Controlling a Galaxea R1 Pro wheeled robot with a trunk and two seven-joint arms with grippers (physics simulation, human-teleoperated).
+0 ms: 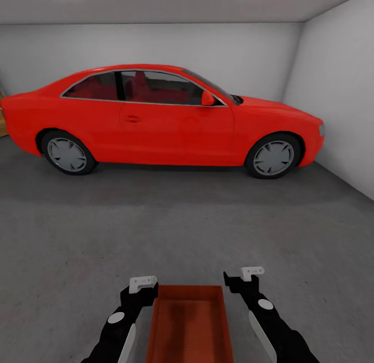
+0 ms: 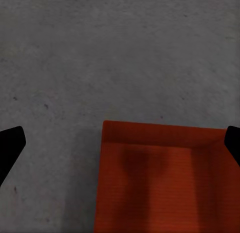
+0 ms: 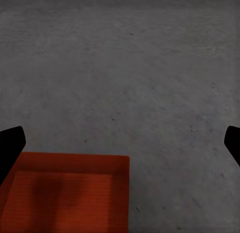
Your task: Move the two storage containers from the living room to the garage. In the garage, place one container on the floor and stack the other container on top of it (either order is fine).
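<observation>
Two black robot arms reach forward, low down in the head view. The left black gripper with white finger tips (image 1: pixel 143 284) is at the end of the left arm. The right black gripper with white finger tips (image 1: pixel 245 275) is at the end of the right arm, a bit farther forward. Both arms have a round white spot near the wrist. The two arms are well apart from each other. In each wrist view, the two dark fingers sit far apart at the sides, spread wide with nothing between them.
</observation>
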